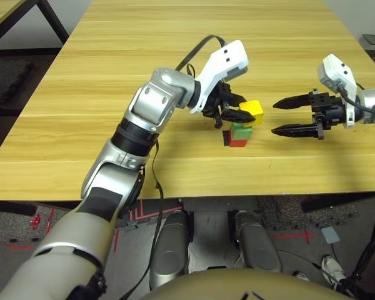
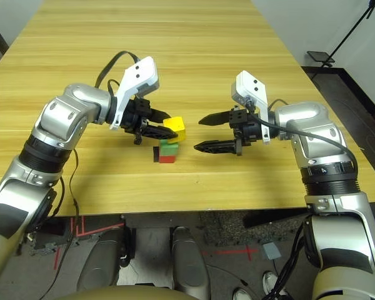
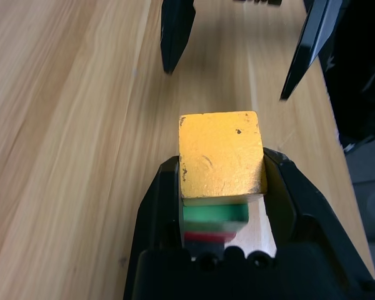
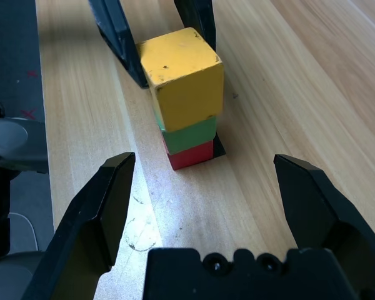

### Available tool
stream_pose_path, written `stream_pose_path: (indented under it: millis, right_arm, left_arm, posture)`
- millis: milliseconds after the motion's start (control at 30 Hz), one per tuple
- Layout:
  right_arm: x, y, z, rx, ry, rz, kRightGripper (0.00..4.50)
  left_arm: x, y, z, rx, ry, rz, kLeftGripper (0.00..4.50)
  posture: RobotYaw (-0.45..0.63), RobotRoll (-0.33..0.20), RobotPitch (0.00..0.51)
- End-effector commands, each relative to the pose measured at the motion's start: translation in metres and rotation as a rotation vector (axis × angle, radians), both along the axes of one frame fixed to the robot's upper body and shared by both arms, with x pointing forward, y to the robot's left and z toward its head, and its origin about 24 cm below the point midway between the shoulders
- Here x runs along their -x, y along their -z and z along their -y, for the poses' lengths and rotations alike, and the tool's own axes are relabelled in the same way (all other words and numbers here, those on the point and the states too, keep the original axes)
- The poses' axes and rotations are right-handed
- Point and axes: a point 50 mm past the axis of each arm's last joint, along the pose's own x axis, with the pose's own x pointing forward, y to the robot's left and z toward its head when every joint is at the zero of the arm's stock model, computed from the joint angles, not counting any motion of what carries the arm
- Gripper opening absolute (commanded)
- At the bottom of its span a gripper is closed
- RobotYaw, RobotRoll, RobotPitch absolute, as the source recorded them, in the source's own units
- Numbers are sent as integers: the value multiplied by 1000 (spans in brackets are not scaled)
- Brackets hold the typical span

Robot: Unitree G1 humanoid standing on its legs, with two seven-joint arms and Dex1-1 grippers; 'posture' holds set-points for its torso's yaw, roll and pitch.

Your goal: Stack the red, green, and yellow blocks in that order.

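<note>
L gripper [image 3: 222,164] gripping yellow block [image 3: 219,153] above green block [image 4: 190,134] w/ red block [image 4: 191,155] under; R gripper [image 4: 205,165] open.

Here's the pale wooden desk [image 1: 175,69], a black patch [image 1: 226,138] on it, and red tape [image 2: 237,252] marking the floor [image 2: 219,275] below!

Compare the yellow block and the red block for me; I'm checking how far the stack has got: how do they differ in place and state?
The yellow block is held between the left gripper's jaws, while the red block is in no grip. The yellow block is topmost, above the green block; the red block is lowest, on the table. Both are plain cubes.
</note>
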Motion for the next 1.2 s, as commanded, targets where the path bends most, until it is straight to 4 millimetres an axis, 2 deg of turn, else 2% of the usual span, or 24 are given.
stream_pose_path:
  millis: [33,467,600,700,733,833,867,933,967,1000,1067,1100,1200]
  right_arm:
    - [3,0,3,-12,13,3,4500]
    - [2,3,2,-16,18,-3,4500]
    - [2,3,6,-17,26,-4,4500]
    - [1,1,13,-33,45,1,4500]
    - [1,-1,17,-50,60,3,4500]
    - [-2,-8,38,-124,179,7,4500]
    - [-4,-9,51,-143,251,18,4500]
    - [-10,-7,84,-183,489,81,4500]
    - [-12,-3,100,-205,616,127,4500]
    - [-13,0,111,-218,696,157,4500]
    - [-17,6,129,-281,890,253,4500]
    - [-18,10,137,-315,982,289,4500]
    - [-18,22,152,-348,1169,337,4500]
  left_arm:
    - [1,6,-2,-30,19,1,1883]
    - [2,8,-2,-52,34,14,1883]
    - [3,-3,4,11,23,37,3205]
    - [4,-32,1,159,-28,79,4248]
    - [6,-43,-1,225,-44,106,4466]
    - [7,-72,-18,446,-216,155,4466]
    - [5,-79,-30,533,-318,195,4466]
    - [1,-81,-71,709,-628,302,4466]
    - [4,-68,-97,767,-806,335,4466]
    - [7,-58,-112,791,-918,352,4466]
    - [20,-21,-145,772,-1148,394,4466]
    - [27,-2,-155,738,-1222,405,4466]
    - [40,34,-167,656,-1337,458,4466]
  posture:
    - [190,-70,119]
    - [196,-67,122]
    - [195,-73,119]
    - [188,-81,114]
    - [185,-86,110]
    - [180,-96,104]
    - [181,-104,102]
    - [186,-111,104]
    - [190,-112,105]
    - [190,-111,105]
    - [184,-110,110]
    - [184,-109,115]
    - [164,-103,117]
